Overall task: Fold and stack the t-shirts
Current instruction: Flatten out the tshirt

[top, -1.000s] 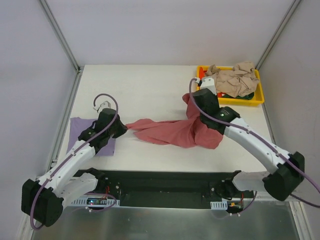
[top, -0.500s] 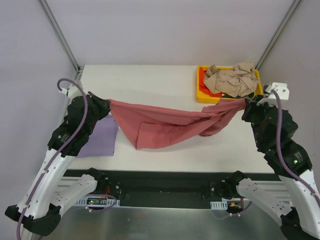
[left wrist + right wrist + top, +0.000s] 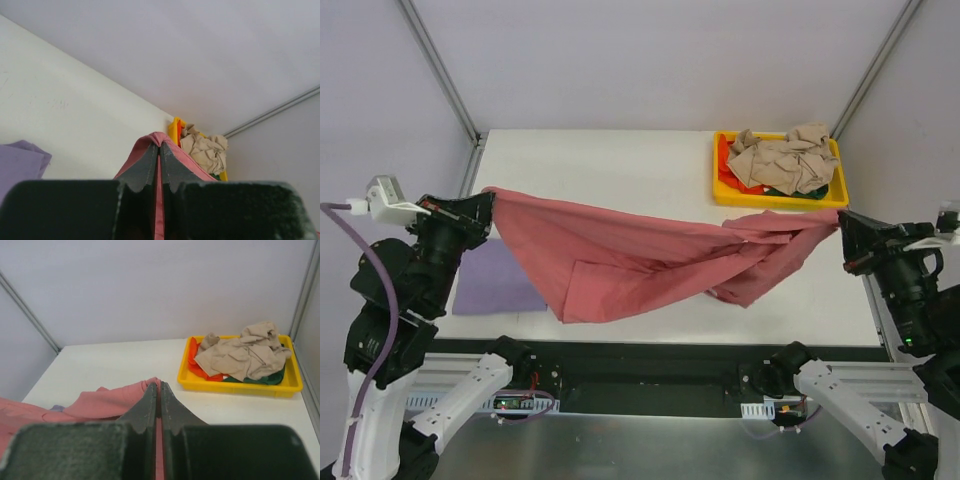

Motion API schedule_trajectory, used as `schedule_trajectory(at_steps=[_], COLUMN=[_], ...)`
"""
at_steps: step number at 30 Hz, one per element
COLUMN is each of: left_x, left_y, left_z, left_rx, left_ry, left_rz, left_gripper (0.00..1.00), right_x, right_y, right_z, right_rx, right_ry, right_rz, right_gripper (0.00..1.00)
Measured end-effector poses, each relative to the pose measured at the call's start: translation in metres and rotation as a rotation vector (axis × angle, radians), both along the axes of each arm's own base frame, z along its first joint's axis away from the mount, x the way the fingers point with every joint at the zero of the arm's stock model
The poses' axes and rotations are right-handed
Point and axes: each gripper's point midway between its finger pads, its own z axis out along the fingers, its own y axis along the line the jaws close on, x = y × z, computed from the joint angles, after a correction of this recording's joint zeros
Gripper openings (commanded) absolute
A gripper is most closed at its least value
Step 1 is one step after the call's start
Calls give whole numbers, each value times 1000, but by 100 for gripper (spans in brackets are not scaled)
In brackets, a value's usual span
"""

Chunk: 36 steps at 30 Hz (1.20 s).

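The two arms are holding the red-pink t-shirt (image 3: 620, 262) in the air above the table (image 3: 610, 160), one at each end. The left gripper (image 3: 487, 198) is pinching one end of the cloth at the left side, and the right gripper (image 3: 840, 220) is pinching the other end at the right side, just in front of the yellow tray (image 3: 775, 199). So the long axis of the shirt is running from left to right across the table, and the loose cloth is sagging from this line toward the near edge. Whether the lowest fold is touching the table, I cannot tell.

I am judging that the next move is asking both arms to lower the shirt together and flat, because neither arm is nearer to it than the other. The lavender t-shirt (image 3: 492, 286) is lying flat just under the left end, so the cloth is risking to land on it.

The top view is giving the whole span and the sag. The wrist views are showing what it does not: on each gripper the jaws are shut tight with only a thin pink edge between them. The right wrist view is also showing the tray's side, with the beige t-shirt (image 3: 242, 356) lying crumpled over a red t-shirt (image 3: 196, 366) and a dark green t-shirt (image 3: 262, 379)
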Motion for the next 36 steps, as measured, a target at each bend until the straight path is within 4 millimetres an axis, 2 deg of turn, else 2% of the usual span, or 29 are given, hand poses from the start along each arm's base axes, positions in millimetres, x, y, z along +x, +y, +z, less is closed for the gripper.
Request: schedule_trajectory(at_steps=[2, 4, 6, 7, 9, 10, 11, 12, 13, 14, 15, 17, 19, 20, 24, 28, 30, 33, 36], left_x=[6, 21, 45, 59, 83, 92, 97, 99, 97, 93, 89, 84, 85, 86, 91, 87, 86, 88, 88], left_y=[-4, -11, -21, -28, -39, -43, -46, -47, -47, -46, -45, -42, -42, -43, -45, -43, -43, -44, -45], left_z=[-10, -39, -81, -109, -173, -205, -232, -262, -289, -309, -324, -337, -339, -338, -340, -346, -347, -347, -346], left_rx=[9, 38, 77, 102, 169, 202, 231, 265, 292, 315, 333, 351, 350, 347, 337, 341, 341, 340, 337], left_ry=[23, 98, 216, 296, 485, 580, 656, 745, 822, 882, 925, 964, 961, 954, 931, 938, 937, 931, 930], left_rz=[-7, -6, 0, 4, 12, 17, 20, 24, 27, 29, 29, 31, 32, 31, 30, 30, 29, 26, 23], left_gripper=[0, 0, 0, 0, 0, 0, 0, 0, 0, 0, 0, 0, 0, 0, 0, 0, 0, 0, 0], right_x=[6, 19, 41, 52, 77, 89, 99, 106, 110, 110, 107, 101, 103, 105, 118, 132, 144, 160, 169], right_y=[-1, -3, 0, 1, 7, 9, 8, 6, 3, 0, -4, -9, -7, -5, 16, 37, 42, 45, 48], right_z=[-11, -35, -76, -98, -158, -191, -223, -255, -285, -308, -329, -352, -352, -350, -342, -344, -350, -370, -391], right_rx=[1, -12, -58, -85, -168, -214, -255, -289, -318, -332, -354, -371, -359, -350, -300, -230, -189, -96, 26], right_ry=[36, 103, 214, 271, 437, 530, 622, 716, 807, 875, 950, 1037, 1038, 1029, 986, 1004, 1033, 1101, 1170], right_rz=[-27, -86, -160, -194, -272, -307, -340, -369, -391, -407, -415, -424, -415, -406, -295, -195, -186, -197, -192], right_gripper=[1, 1, 5, 8, 16, 24, 40, 61, 70, 79, 83, 95, 100, 96, 96, 96, 97, 99, 95])
